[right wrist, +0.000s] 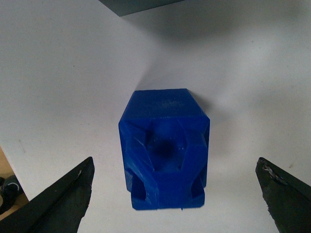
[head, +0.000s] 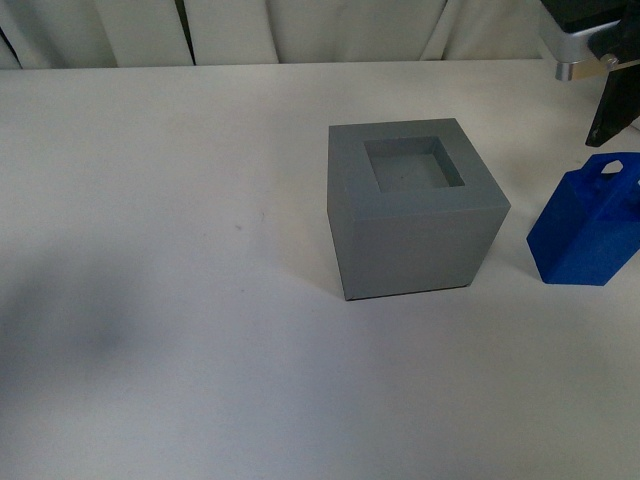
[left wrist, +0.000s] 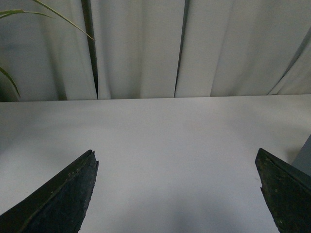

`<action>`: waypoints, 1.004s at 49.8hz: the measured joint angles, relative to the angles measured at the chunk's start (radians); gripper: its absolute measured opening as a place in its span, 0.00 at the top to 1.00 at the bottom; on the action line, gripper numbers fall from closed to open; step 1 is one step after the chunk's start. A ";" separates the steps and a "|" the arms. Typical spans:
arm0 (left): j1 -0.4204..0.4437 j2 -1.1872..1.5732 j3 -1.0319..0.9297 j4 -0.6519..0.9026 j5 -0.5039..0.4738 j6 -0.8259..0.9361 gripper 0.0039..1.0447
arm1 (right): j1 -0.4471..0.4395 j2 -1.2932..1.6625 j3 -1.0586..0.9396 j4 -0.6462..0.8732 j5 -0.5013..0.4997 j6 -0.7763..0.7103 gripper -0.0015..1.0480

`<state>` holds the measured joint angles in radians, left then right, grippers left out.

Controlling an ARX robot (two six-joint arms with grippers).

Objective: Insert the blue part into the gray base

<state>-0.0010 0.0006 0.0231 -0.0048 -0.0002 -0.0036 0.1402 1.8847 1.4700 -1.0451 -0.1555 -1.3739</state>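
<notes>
blue part [head: 590, 235] axis vertical, handle up | right tool [right wrist: 175, 162] spread above it | left tool [left wrist: 176, 155] spread

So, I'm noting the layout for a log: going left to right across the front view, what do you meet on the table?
Bare stretch of table → gray base → blue part, at the right edge of the picture.

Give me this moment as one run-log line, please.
stage: pre-grasp | right gripper: open over blue part | left gripper: open, empty | gray base: recess empty | blue part: on table, beside base, untouched
</notes>
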 joint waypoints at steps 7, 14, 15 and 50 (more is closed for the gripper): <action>0.000 0.000 0.000 0.000 0.000 0.000 0.06 | 0.011 0.020 0.000 0.013 0.008 -0.005 0.07; 0.000 0.000 0.000 0.000 0.000 0.000 0.06 | 0.024 0.039 0.000 0.020 0.008 -0.006 0.07; 0.000 0.000 0.000 0.000 0.000 0.000 0.06 | 0.026 0.043 0.000 0.025 0.008 -0.006 0.07; 0.000 0.000 0.000 0.000 0.000 0.000 0.06 | 0.000 0.061 0.016 0.034 -0.020 0.003 0.56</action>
<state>-0.0010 0.0006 0.0231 -0.0048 0.0002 -0.0036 0.1402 1.9457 1.4860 -1.0107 -0.1757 -1.3708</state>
